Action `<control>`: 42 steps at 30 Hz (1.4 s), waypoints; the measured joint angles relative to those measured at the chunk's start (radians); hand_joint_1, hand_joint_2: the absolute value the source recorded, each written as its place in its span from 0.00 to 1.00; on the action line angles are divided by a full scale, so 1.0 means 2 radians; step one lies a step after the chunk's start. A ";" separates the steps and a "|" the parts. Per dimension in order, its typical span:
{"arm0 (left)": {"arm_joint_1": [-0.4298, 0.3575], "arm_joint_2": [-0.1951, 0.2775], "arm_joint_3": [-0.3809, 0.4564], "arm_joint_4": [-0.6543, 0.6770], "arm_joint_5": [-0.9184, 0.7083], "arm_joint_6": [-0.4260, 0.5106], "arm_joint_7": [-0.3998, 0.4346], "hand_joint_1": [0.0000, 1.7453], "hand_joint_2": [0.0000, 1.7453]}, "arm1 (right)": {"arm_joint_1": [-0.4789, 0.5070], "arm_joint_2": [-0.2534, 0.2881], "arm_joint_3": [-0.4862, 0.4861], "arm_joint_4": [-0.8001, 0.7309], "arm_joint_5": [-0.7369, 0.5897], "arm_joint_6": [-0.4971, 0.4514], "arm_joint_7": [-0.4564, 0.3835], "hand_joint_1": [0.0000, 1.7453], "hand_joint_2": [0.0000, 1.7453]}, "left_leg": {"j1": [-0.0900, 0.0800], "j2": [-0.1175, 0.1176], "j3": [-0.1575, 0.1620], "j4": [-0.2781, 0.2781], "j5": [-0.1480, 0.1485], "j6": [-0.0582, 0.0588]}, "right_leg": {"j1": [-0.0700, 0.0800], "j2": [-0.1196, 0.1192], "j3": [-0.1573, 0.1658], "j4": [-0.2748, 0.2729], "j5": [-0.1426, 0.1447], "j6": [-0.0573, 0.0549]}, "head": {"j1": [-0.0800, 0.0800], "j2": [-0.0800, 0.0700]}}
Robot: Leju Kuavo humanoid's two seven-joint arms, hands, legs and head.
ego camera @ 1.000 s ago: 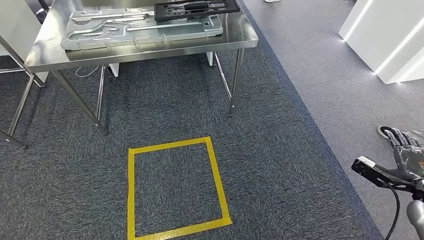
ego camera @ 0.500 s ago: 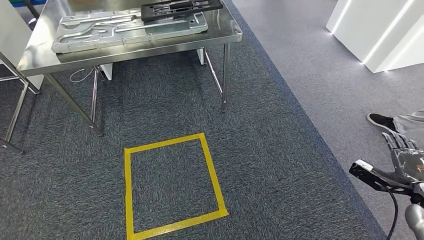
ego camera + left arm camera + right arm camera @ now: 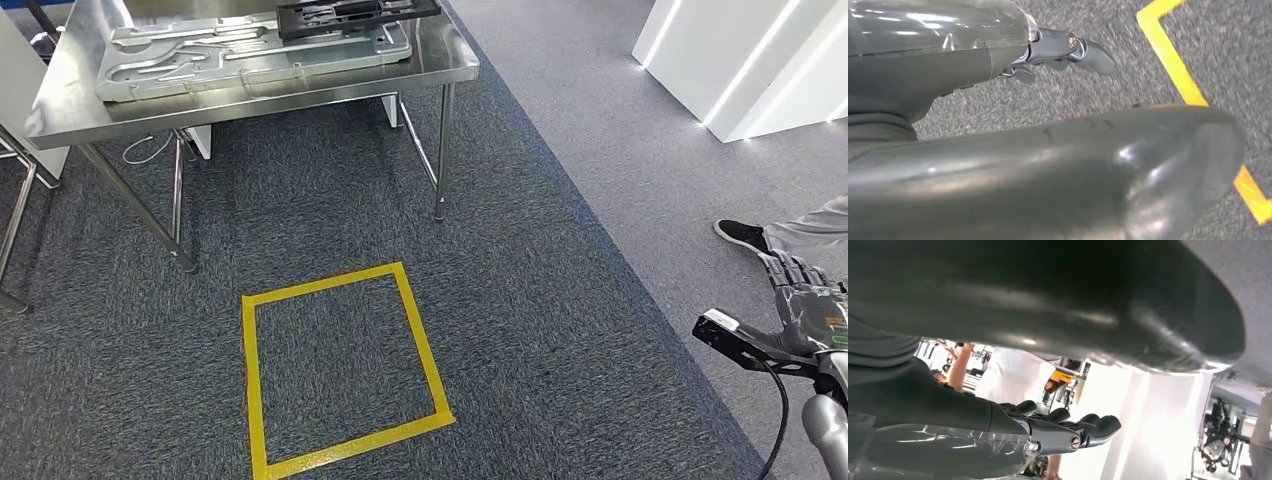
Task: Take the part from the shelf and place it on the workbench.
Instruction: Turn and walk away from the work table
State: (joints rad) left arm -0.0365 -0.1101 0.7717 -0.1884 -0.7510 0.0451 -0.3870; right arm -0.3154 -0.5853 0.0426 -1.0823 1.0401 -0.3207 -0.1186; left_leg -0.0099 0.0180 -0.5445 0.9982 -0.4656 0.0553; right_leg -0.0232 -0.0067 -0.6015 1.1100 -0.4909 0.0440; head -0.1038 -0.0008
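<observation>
A steel workbench (image 3: 250, 100) stands at the top left of the head view. On it lies a large silver stamped panel (image 3: 180, 60), and a black frame-like part (image 3: 355, 14) rests on the panel's far end. My right hand (image 3: 805, 300) hangs at the lower right over the grey floor, far from the bench, fingers spread and holding nothing. In the right wrist view the right hand (image 3: 1068, 430) has straight fingers with nothing in them. My left hand (image 3: 1068, 50) hangs over the carpet beside a yellow tape line (image 3: 1173, 60), fingers out, holding nothing.
A yellow tape square (image 3: 320, 282) is marked on the dark carpet in front of the bench. A person's shoe (image 3: 742, 236) and trouser leg (image 3: 815, 225) are close to my right hand. White wall blocks (image 3: 740, 60) stand at the far right.
The whole picture has shifted, so the camera has moved: bench and tape square sit further left. The person's shoe and leg show more. My right hand stays low at the right.
</observation>
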 joint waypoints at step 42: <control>0.001 0.000 0.003 0.000 -0.012 0.006 -0.011 0.00 0.00 | -0.106 0.040 0.067 0.085 0.031 -0.032 0.011 0.00 0.00 | 0.003 -0.005 -0.077 0.148 -0.064 -0.026 | 0.002 0.005 0.011 -0.055 0.023 -0.024 | 0.000 0.000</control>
State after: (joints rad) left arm -0.0349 -0.1103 0.7768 -0.1883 -0.7758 0.0573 -0.4091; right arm -0.5281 -0.5061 0.1773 -0.9114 1.1017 -0.3856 -0.0976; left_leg -0.0037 0.0086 -0.6983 1.2938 -0.5927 0.0038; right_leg -0.0200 0.0029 -0.5797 0.9993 -0.4449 -0.0032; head -0.1038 -0.0008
